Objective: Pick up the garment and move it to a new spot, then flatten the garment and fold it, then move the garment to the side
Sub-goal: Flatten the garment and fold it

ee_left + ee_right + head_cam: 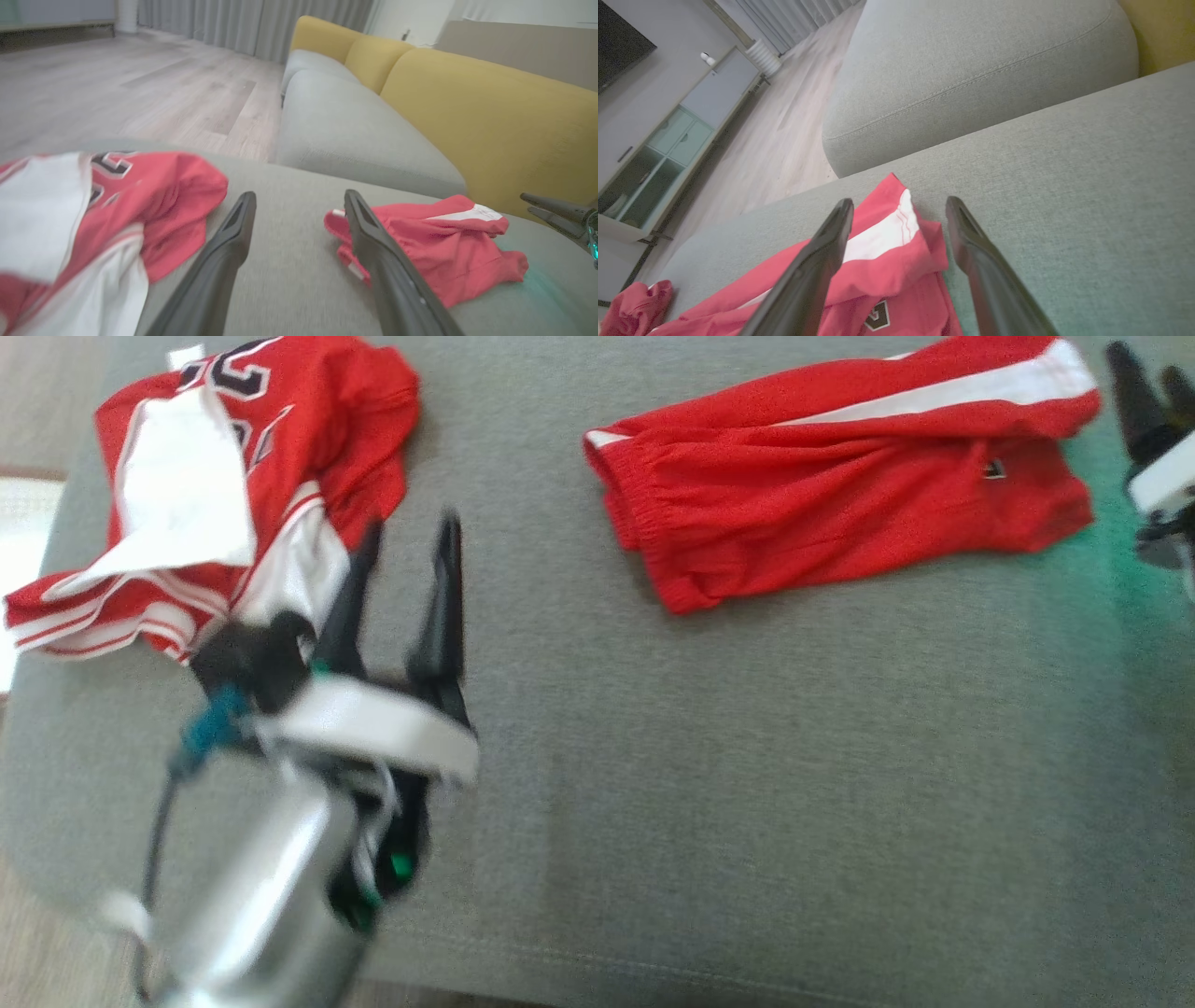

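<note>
My left pincer (pixel 411 527) hung spread and empty over the sofa (pixel 747 756), jersey (pixel 233 476) crumpled just beyond it. Farther right the shorts (pixel 840 495) lay doubled over, right pincer (pixel 1146 364) apart beside them. Folding the jersey looked undone.

Grey fabric cushion (pixel 747 756), as I see it from the head camera; a stitched seam runs along its near edge.
(a) Red and white jersey (pixel 233 476), crumpled in the far left corner. Part of a dark number shows, and the striped hem reaches the cushion's left edge.
(b) Red shorts (pixel 840 495) with a white side stripe and a small dark logo. They lie flat along the far edge toward the right, elastic waistband pointing to the middle.
I see a stretch of grey cloth between the two garments, which lie well apart.
</note>
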